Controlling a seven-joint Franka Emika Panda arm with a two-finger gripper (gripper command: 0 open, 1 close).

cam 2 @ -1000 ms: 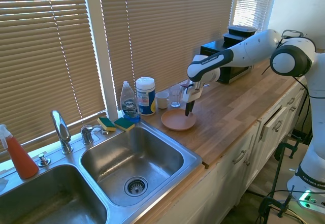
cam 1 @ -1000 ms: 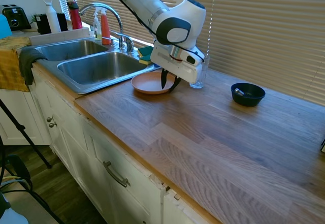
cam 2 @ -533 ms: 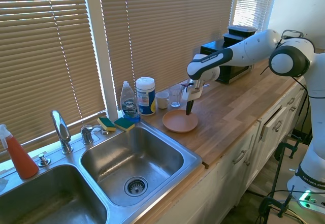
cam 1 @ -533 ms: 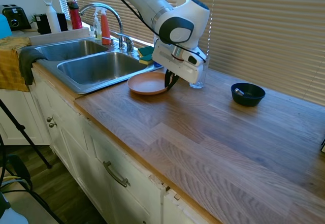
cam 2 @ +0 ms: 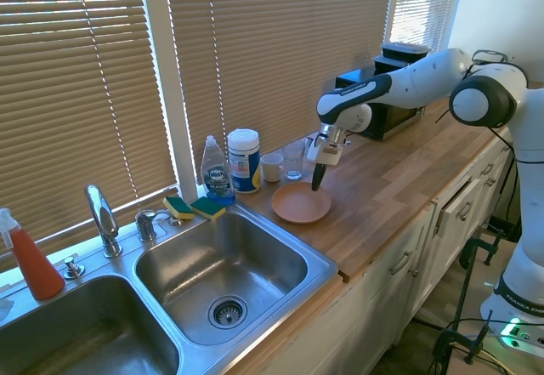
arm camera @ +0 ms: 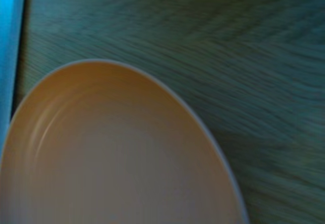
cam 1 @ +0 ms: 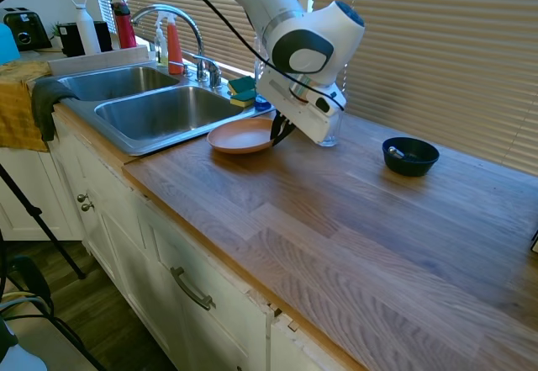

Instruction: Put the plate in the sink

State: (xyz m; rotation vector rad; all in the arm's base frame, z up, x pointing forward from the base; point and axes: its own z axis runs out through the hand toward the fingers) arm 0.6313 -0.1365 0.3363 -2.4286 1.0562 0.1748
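Here the claw (cam 1: 280, 133) angles down at the rim of the plate (cam 1: 242, 135), its dark fingers apparently clamped on that edge, though the grip is small and hard to confirm in either exterior view. The plate (cam 2: 299, 202) sits on the wooden bench (cam 1: 353, 211), just beside the right basin of the sink (cam 2: 223, 264). A drinking glass (cam 2: 293, 161) stands near, behind the plate, and a dark blue bowl (cam 1: 409, 156) lies well apart.
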